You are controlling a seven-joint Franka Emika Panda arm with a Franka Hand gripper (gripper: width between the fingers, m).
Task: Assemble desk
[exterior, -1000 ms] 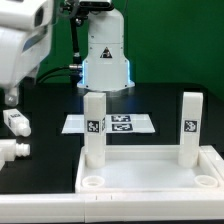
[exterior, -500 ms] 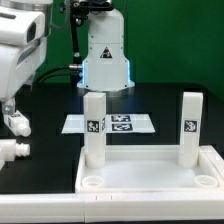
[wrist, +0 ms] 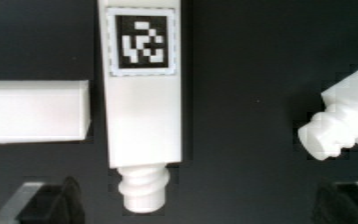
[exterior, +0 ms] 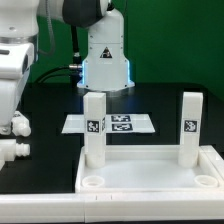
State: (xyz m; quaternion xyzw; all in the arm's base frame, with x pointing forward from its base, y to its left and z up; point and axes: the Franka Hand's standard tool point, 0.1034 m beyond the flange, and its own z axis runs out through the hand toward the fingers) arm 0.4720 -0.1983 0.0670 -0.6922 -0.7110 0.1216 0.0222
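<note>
We see the gripper (wrist: 194, 204) wide open over a lying tagged leg (wrist: 144, 100); we only get part of another leg (wrist: 346, 112).

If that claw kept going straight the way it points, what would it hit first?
Most likely the loose desk leg lying on the black table beneath the open gripper; its screw end sits between the fingers. How far off it is remains unclear.

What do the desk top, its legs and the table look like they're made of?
Desk top: white plastic, likely moulded, smooth with a soft sheen. Upright leg and lying leg: the same white plastic; the lying one shows a ribbed moulded tip, its tag probably a printed sticker. Table: black, matte; material unclear.
</note>
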